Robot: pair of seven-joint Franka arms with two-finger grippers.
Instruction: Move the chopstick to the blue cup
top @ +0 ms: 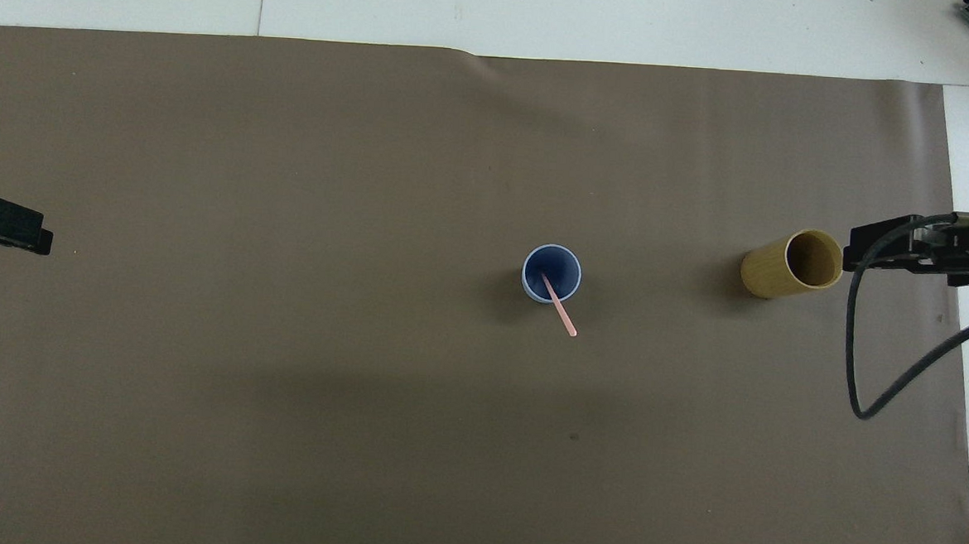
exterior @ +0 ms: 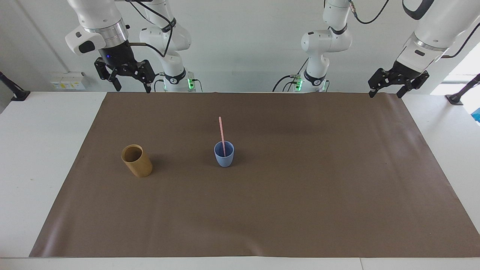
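Chopstick (exterior: 222, 135) stands in blue cup (exterior: 224, 156). Left gripper (exterior: 387, 88) and right gripper (exterior: 129, 81): fingers apart, both empty, raised.

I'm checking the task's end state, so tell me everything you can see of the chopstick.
The chopstick is a single thin, straight, pale-pink stick, plain along its length. It stands in the blue cup, its lower end down inside and its upper part rising well above the rim, leaning slightly toward the robots against the cup's rim. More of it shows above the cup than the cup is tall. Only the cup touches it; no hand is near it. The cup stands upright on the brown mat, about mid-table.
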